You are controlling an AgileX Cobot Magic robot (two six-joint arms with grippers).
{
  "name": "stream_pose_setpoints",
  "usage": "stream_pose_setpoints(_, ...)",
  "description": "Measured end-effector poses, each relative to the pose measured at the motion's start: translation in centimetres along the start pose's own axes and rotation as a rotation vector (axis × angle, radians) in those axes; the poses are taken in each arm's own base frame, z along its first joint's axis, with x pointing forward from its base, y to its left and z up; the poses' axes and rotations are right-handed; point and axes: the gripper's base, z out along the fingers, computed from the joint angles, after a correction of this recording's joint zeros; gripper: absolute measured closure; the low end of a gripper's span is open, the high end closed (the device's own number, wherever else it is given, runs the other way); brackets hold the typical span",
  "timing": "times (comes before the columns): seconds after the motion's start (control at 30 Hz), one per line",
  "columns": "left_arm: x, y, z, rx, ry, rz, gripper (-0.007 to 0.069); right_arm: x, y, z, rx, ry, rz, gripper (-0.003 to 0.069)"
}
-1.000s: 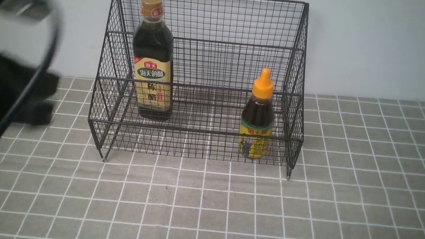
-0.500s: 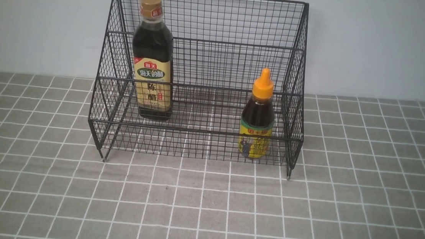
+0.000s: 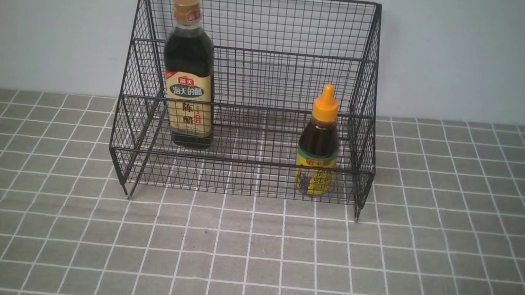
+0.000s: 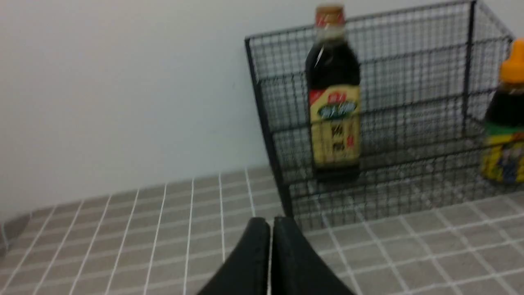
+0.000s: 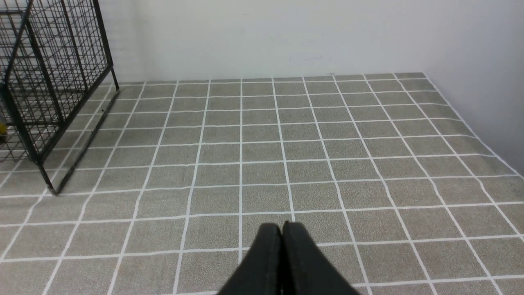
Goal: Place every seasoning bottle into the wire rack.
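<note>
- The rack [image 3: 248,94] fills the upper centre of the front view, its tall back against the pale wall, its short feet on the checked cloth [image 3: 252,260].
- The tall bottle [image 3: 189,72] stands in the upper left of the rack, on what looks like the raised rear tier. That would explain why its base sits higher in the frame than the other bottle's.
- The short bottle [image 3: 318,143] stands at the lower right of the rack, behind the low front rail, on the front tier.
- Both bottles are upright, long axes vertical, caps pointing straight up, labels facing the camera. Neither leans on the mesh as far as I can tell.
- The two are well apart, one toward each end, so each was likely set down by the arm on its own side.
- Left gripper [image 4: 270,223]: pressed fully together and holding nothing. It shows at the lower centre of its wrist view, off the rack's left corner and clear of the mesh.
- Right gripper [image 5: 281,227]: likewise closed and empty, at the lower centre of its wrist view, over bare cloth, with the rack's side only at that frame's left edge.
- Neither arm appears in the front view.
- With both bottles inside and both grippers empty and clear, the task looks complete.
</note>
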Motion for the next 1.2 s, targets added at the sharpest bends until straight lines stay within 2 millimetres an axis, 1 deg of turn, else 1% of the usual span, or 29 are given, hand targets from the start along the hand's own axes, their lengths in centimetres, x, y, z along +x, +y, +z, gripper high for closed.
stream_pose_setpoints(0.03, 0.5, 0.0, 0.3, -0.006, 0.009, -0.002, 0.0631, 0.0, 0.0, 0.0, 0.0, 0.0, 0.0, 0.0671)
stream_pose_setpoints(0.07, 2.8, -0.2, 1.1, -0.018, 0.065, -0.009, 0.0631, 0.0, 0.0, 0.0, 0.0, 0.0, 0.0, 0.0671)
stream_pose_setpoints(0.13, 5.0, -0.4, 1.8, -0.019, 0.124, -0.018, 0.0631, 0.0, 0.0, 0.0, 0.0, 0.0, 0.0, 0.0671)
stream_pose_setpoints(0.2, 7.0, -0.6, 2.3, -0.013, 0.179, -0.024, 0.0631, 0.0, 0.0, 0.0, 0.0, 0.0, 0.0, 0.0671)
stream_pose_setpoints(0.23, 7.5, -0.7, 2.3, -0.011, 0.197, -0.02, 0.0631, 0.0, 0.0, 0.0, 0.0, 0.0, 0.0, 0.0671)
stream_pose_setpoints(1.2, 7.7, -0.6, 2.4, -0.018, 0.2, 0.0, 0.0631, 0.0, 0.0, 0.0, 0.0, -0.001, -0.002, 0.0671)
